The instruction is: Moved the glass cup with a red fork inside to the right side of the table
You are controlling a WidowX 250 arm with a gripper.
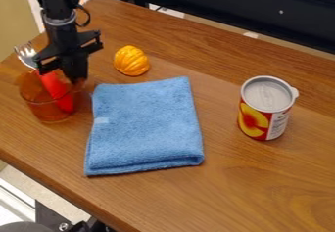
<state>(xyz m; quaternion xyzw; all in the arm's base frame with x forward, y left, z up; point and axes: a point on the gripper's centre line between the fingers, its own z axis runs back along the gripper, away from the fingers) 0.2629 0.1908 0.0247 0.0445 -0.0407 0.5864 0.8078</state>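
My gripper hangs at the upper left, its lower end at the back right rim of the glass cup; how it meets the rim is unclear. The see-through, orange-tinted cup stands upright near the table's left edge. Inside it leans a fork with a red handle, its silver tines sticking out above the rim toward the upper left. Part of the cup's back rim is hidden by the gripper.
A folded blue cloth lies just right of the cup. An orange ridged object sits behind it. A can stands on the right side of the wooden table.
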